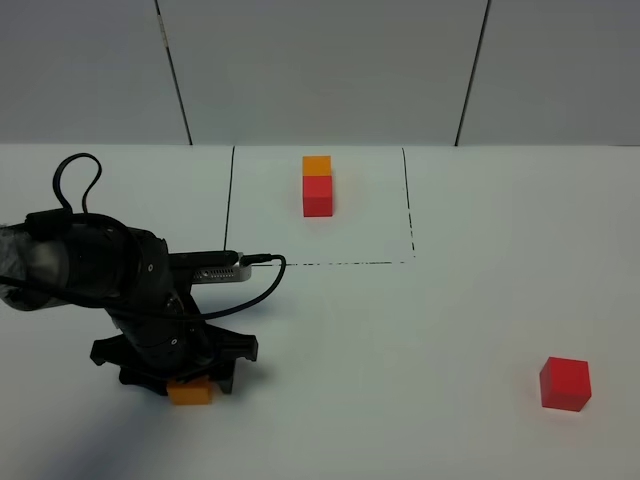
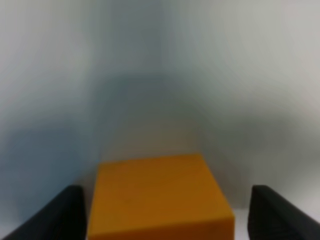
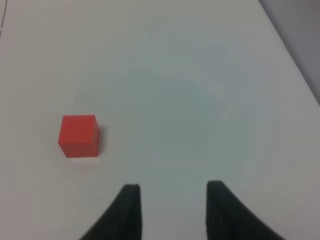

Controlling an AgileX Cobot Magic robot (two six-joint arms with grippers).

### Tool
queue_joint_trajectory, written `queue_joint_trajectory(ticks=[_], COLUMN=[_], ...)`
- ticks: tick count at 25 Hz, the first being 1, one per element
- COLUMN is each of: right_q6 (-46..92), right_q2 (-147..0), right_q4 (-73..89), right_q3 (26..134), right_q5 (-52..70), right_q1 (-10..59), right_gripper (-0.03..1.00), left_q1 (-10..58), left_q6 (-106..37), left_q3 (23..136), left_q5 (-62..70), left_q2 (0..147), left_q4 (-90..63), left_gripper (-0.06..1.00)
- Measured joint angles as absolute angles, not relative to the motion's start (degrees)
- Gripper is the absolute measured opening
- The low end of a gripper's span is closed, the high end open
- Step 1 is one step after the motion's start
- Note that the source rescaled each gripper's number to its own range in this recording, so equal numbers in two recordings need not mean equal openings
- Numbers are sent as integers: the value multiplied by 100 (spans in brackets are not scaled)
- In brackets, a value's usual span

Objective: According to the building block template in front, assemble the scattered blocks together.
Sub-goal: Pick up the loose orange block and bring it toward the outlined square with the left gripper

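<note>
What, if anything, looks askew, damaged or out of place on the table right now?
Nothing stands out. The template pair sits inside its drawn frame, the loose orange cube lies flat inside the open left hand, and the loose red cube lies flat, apart from the open right hand.

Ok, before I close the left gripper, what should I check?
1. The small orange matte cube sits inside the left gripper: ok.
2. The left gripper is open, with a gap on both sides of the cube: ok.
3. The fingers are low enough on the cube: ok.
4. The right gripper is open and empty: ok.
5. The small red matte cube stands alone on the white table, apart from the right gripper: ok.
6. The orange-and-red template pair is inside its black frame: ok.
</note>
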State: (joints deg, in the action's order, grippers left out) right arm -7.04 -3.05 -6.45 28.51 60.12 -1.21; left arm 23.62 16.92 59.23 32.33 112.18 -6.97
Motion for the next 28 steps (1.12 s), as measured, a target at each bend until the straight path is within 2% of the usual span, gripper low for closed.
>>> queue_joint_trajectory(ticks=[2,7,17,24,28], right_q6=[-704,-704,-704,-704,-704], right_q2=[-305,-305,-305,-305,-305], right_q4=[-645,-645,-645,-645,-645], right_q3=[2851,2851,2851,2851,2851], right_q5=[6012,6012,6012,6012,6012], right_q1=[-121,-121,-121,-121,-121], right_gripper=[0,0,0,0,0], left_q1=[2358,2358,2358,2380,2375], left_q6=[1692,1697,1681,1536,1009], left_q3=[5923,5923,5923,5929,6283], left_q5=[3289,3378,3358,3062,3471], left_q2=[11222,11229,11229,11193,11146], left_q4=[-704,-735,-661,183,469], left_gripper=[49,3,1,1,0])
